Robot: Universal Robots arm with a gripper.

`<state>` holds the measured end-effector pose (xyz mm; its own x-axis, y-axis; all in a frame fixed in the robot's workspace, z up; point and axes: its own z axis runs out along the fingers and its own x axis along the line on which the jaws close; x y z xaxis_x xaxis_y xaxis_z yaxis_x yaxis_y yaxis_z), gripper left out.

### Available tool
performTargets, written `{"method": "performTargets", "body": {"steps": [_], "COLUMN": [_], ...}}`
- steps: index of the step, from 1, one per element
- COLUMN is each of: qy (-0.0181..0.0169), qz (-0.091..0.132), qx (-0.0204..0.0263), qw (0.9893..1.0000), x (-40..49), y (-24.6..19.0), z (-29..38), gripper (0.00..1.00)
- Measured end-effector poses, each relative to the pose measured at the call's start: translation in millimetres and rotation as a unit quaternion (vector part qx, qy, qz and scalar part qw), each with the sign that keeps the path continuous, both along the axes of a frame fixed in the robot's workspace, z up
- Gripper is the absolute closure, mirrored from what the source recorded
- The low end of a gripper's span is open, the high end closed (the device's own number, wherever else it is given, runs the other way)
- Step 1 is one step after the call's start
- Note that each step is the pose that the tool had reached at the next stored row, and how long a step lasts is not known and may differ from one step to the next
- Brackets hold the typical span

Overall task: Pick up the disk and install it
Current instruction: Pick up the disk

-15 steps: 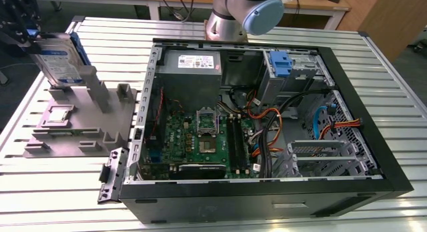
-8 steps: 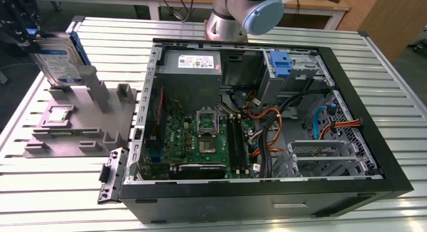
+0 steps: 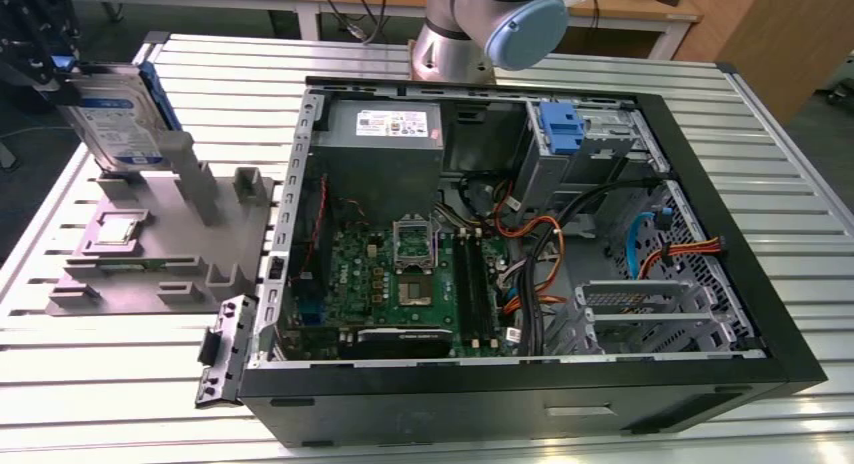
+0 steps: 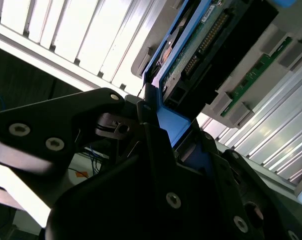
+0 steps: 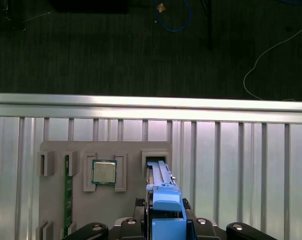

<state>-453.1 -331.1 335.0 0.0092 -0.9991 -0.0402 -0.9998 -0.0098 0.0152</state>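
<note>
My pincer (image 4: 153, 117) is clamped on the blue rail (image 5: 165, 202) of the disk (image 3: 118, 124). The disk stands on edge over the grey fixture (image 3: 147, 249) at the exterior view's left, beside the open computer case (image 3: 534, 384). Judged stiff, dense and shock-sensitive (circuit board bare on one face), so grip the rails and metal edges, never the board.

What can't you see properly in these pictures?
- Bottom edge of the disk, exterior view: hidden by the posts of the grey holder, so whether it is in or out of its slot is unclear.
- The gripper, exterior view: cut off by the left edge.
- The arm, exterior view: cut off by the top edge.
</note>
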Motion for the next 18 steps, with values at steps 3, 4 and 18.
{"method": "performTargets", "body": {"steps": [3,4,18], "qy": [0.0,0.0,0.0], "qz": [0.0,0.0,0.0], "qx": [0.0,-0.0002,-0.0005], "qw": [1.0,1.0,1.0], "x": [0.0,0.0,0.0], "y": [0.0,0.0,0.0], "z": [1.1,2.2,6.3], "gripper": [0.64,0.64,0.64]}}
